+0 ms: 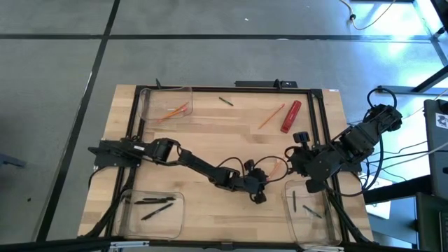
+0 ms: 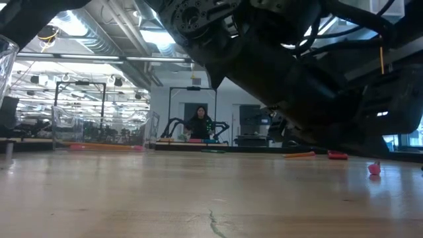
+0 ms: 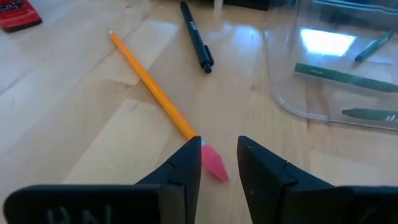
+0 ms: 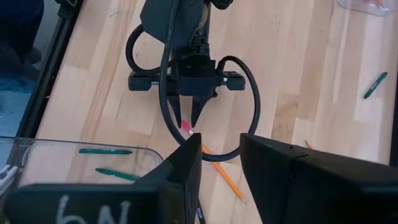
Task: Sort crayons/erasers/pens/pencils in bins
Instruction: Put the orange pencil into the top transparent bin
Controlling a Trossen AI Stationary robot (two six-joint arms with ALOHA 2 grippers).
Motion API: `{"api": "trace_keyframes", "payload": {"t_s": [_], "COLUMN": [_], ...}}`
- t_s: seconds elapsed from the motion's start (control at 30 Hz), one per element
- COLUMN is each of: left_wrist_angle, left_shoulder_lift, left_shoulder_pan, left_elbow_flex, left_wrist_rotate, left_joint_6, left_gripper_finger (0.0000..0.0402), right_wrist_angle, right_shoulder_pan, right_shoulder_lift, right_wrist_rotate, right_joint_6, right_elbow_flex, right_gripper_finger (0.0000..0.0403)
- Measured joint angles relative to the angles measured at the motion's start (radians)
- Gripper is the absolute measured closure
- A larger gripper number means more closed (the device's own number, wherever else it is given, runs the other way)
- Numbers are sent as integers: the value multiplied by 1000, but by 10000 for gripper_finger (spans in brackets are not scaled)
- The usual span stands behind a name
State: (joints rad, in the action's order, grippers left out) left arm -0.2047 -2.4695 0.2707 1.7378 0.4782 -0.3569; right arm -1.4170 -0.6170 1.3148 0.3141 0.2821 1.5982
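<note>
A small pink eraser (image 3: 215, 163) lies on the table at the end of an orange pencil (image 3: 152, 87); it also shows in the low view (image 2: 374, 168). My left gripper (image 3: 219, 163) is open and low over the table's near middle (image 1: 259, 194), with its fingers on either side of the eraser. A black pen (image 3: 198, 37) lies beyond the pencil. My right gripper (image 4: 221, 144) is open and empty above the near right, by the near right bin (image 1: 311, 213), which holds dark green sticks (image 4: 106, 151). The far left bin (image 1: 166, 105) holds orange pencils. The near left bin (image 1: 150, 210) holds black pens. My left gripper has the pink eraser's near end (image 3: 211, 157) between its two open fingers, close beside one fingertip (image 3: 189, 158). I cannot tell whether it touches the eraser. The fingers slant down toward the table, and the eraser lies flat on the wood.
A thick red object (image 1: 290, 115) and another orange pencil (image 1: 271, 115) lie at the far right. A dark green stick (image 1: 225, 101) lies at the far middle. A black frame (image 1: 210, 89) runs round the table. My left arm's cables (image 4: 245, 106) loop beside its gripper.
</note>
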Motion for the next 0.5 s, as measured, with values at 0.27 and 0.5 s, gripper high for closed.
{"api": "trace_keyframes", "payload": {"t_s": [0.27,0.5], "left_wrist_angle": [0,-9], "left_shoulder_lift": [0,0], "left_shoulder_pan": [-4,-4], "left_elbow_flex": [0,0], "left_wrist_rotate": [11,10], "left_joint_6": [24,25], "left_gripper_finger": [305,305], "right_wrist_angle": [1,2], "right_shoulder_pan": [0,0], "right_shoulder_lift": [0,0], "right_wrist_rotate": [0,6], "right_joint_6": [0,2], "right_elbow_flex": [0,0], "right_gripper_finger": [292,292]}}
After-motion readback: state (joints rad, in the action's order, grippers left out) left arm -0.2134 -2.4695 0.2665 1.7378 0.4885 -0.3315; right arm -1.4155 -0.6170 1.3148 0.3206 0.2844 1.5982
